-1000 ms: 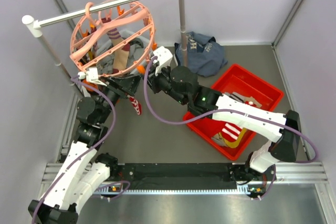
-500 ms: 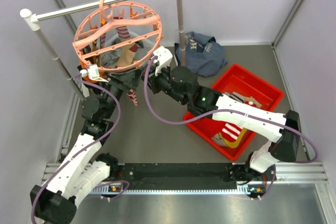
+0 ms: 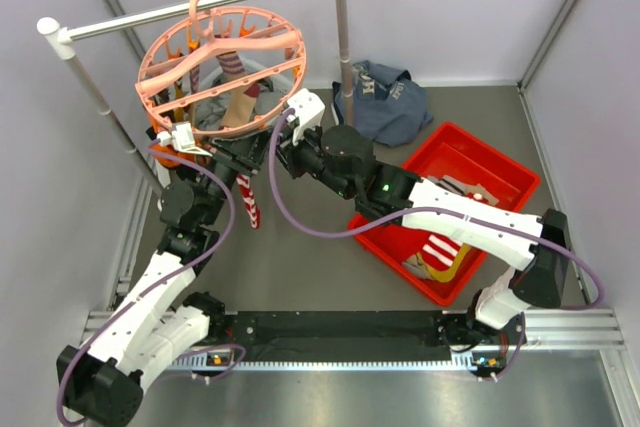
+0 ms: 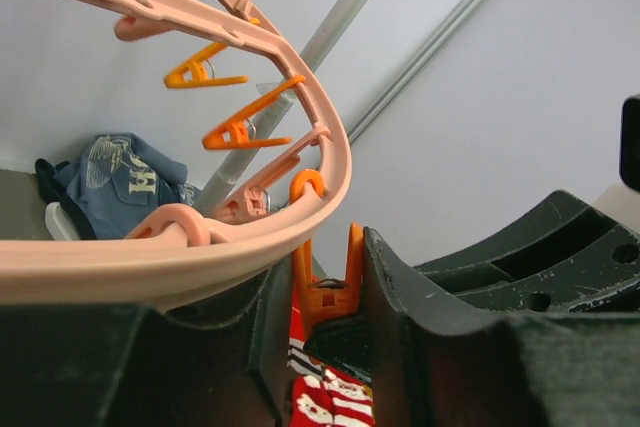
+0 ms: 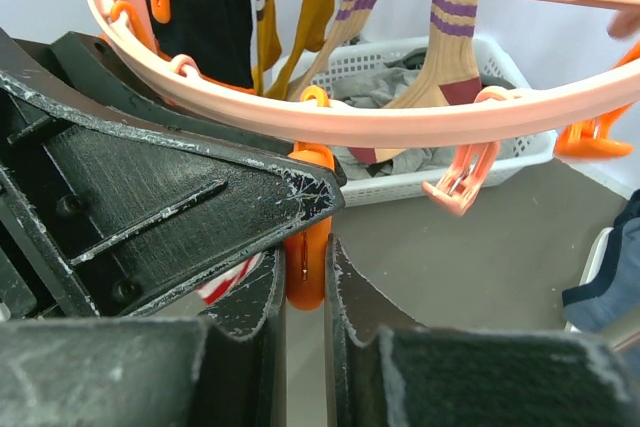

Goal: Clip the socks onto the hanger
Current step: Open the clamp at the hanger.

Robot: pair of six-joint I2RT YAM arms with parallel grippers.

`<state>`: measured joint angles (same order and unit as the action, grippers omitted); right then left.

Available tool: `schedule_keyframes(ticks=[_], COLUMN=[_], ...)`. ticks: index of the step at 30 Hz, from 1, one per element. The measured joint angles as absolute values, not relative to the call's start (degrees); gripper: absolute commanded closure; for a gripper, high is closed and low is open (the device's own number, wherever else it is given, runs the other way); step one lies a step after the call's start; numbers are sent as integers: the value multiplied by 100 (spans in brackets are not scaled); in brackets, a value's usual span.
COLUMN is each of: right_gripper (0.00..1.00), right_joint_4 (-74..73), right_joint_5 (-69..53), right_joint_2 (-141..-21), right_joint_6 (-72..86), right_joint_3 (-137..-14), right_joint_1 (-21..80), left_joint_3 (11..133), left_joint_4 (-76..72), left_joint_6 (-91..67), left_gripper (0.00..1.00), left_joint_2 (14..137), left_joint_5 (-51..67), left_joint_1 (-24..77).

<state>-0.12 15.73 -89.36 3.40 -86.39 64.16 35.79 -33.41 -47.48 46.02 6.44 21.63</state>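
The salmon-pink ring hanger [image 3: 290,44] hangs by its hook from the rail. Both grippers meet at its near rim. My left gripper [image 3: 250,157] reaches up from below, closing on an orange clip peg; a red-and-white striped sock [image 3: 248,202] dangles below. In the left wrist view socks in the red bin show behind the fingers, and the orange clip peg [image 4: 330,292] stands between the fingertips under the ring [image 4: 200,257]. My right gripper [image 5: 307,247] is shut on the lower end of that peg [image 5: 305,277]. The sock [image 5: 228,284] shows just left of it. Other socks [image 5: 450,17] hang clipped to the ring.
The white-and-grey rail stand [image 3: 200,2] carries the hanger. A white mesh basket [image 5: 480,162] of clothes sits under it. A navy garment [image 3: 385,97] lies behind the right post. A red bin [image 3: 490,155] with more socks is at the right.
The hanger has swung and tilted flatter since a second ago. My left gripper has risen slightly and is closing at the ring's near rim. The right gripper has stayed on the peg.
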Motion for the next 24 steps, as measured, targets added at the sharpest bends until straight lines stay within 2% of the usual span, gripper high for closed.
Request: schedule_keyframes(ticks=[2, 3, 5, 6, 9, 12, 18, 24], right_gripper=[74, 66, 59, 51, 40, 35, 33, 32], right_joint_4=[-36, -47, -86, -121, -322, -576, -1500, -2967], right_joint_5=[1586, 1592, 1581, 1570, 1579, 1627, 1997, 2504], right_joint_2=[-8941, -8941, -8938, -8938, -8921, -8803, -7929, -6692], right_joint_6=[338, 333, 340, 357, 410, 491, 945, 1848], right_joint_3=[-8639, -8639, -8639, -8637, -8632, -8589, -8191, -7338], right_joint_1=[6416, 6416, 6423, 6425, 6440, 6445, 6344, 5666], left_joint_3=[3581, 3581, 3590, 3592, 3618, 3623, 3621, 3623], left_joint_4=[-3328, -3323, -3328, -3330, -3326, -3291, -3251, -3199], left_joint_6=[-4685, -4672, -4637, -4624, -4567, -4499, -4458, -4440], left_gripper=[75, 77, 77, 77, 77, 77, 77, 77], left_joint_2=[4604, 4604, 4604, 4606, 4630, 4654, 4654, 4626], left_joint_5=[635, 633, 626, 633, 622, 613, 609, 609], left_joint_1=[2180, 2185, 2187, 2187, 2191, 2196, 2209, 2213])
